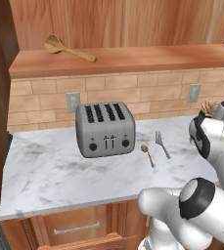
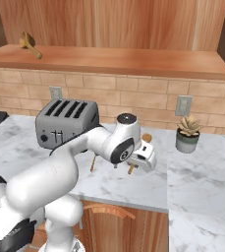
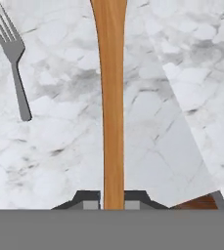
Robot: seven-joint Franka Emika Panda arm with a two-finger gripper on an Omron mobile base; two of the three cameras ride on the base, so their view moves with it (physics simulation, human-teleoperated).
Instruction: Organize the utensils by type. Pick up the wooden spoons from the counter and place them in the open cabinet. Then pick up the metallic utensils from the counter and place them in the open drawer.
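Your gripper is clamped on a wooden spoon over the counter, fork beside it; another wooden spoon lies on the cabinet shelf above the toaster

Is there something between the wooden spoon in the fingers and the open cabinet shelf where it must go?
Nothing visible blocks it. The light-brown wooden spoon is gripped above the white marble counter. The reddish-brown cabinet shelf lies above, open-fronted, with another wooden spoon at its left end. The grey toaster stands lower, leftward.
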